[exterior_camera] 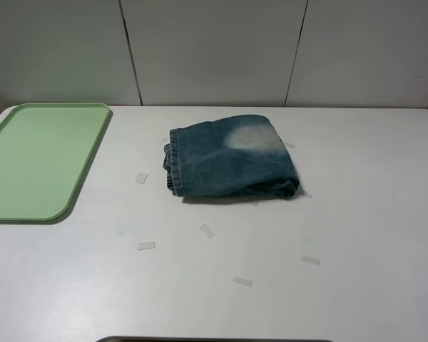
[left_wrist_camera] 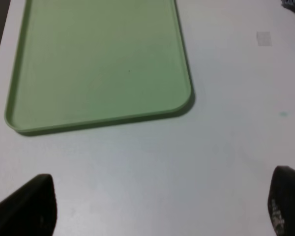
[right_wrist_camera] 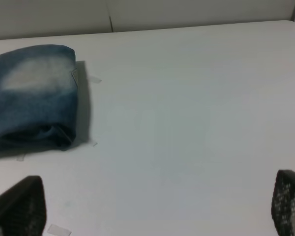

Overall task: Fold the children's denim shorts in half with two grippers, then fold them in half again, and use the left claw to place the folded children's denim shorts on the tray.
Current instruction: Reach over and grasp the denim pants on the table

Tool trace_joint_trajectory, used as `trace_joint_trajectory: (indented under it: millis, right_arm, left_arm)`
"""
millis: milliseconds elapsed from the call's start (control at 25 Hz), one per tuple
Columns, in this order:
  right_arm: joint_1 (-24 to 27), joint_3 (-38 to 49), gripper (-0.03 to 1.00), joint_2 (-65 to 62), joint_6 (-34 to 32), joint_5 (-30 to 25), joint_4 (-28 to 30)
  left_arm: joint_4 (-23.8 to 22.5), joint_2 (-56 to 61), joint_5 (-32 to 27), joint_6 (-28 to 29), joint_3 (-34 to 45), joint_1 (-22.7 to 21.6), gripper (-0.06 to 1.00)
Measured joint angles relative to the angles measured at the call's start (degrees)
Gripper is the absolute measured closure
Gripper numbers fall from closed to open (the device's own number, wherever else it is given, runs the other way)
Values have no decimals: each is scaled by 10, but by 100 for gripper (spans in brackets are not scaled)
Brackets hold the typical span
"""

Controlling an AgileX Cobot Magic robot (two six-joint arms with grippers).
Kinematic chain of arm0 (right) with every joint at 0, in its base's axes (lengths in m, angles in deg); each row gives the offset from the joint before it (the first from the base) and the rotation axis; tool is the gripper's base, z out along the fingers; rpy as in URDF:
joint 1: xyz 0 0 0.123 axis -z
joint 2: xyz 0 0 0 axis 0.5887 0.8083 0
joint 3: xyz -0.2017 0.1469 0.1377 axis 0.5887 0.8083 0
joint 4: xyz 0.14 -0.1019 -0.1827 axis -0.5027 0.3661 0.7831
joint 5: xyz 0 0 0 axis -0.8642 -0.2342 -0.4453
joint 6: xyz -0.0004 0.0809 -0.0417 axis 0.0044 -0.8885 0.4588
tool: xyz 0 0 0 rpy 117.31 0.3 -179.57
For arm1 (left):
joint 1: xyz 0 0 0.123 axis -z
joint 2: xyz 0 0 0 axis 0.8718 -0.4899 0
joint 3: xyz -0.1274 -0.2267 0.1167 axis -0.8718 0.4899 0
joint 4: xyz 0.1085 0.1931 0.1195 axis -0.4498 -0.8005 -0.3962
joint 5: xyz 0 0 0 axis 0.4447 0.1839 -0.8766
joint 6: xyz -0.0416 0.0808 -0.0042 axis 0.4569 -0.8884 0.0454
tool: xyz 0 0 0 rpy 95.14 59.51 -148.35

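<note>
You are at a lab-style test bench: a plain white table carries small tape markers from five to eight o'clock, with grey wall panels at twelve o'clock.

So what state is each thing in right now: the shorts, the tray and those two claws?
Children's denim shorts: folded into a bundle, lying on the table, not on the tray.
Tray: flat on the table, nothing on the part in view.
Left gripper: open, holding nothing.
Right gripper: open, holding nothing.
</note>
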Motion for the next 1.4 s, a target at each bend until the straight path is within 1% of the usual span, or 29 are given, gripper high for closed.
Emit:
trace_joint_trajectory:
  millis: [680, 760, 960, 1120, 1200, 1320, 1400]
  right_arm:
    - [0, 0, 27, 0, 0, 0, 0]
    - [0, 0, 27, 0, 0, 0, 0]
    - [0, 0, 27, 0, 0, 0, 0]
    - [0, 0, 27, 0, 0, 0, 0]
    - [0, 0, 27, 0, 0, 0, 0]
    - [0, 0, 27, 0, 0, 0, 0]
    - [0, 0, 27, 0, 0, 0, 0]
  left_arm:
    - [1, 0, 9, 0, 0, 0, 10]
    - [11, 0, 9, 14, 0, 0, 10]
    - [79, 0, 10, 35, -1, 0, 10]
    - [116, -2, 34, 41, -5, 0, 10]
    - [147, -26, 59, 49, -5, 0, 10]
    - [231, -95, 118, 45, -5, 0, 10]
    - [296, -157, 162, 10, -5, 0, 10]
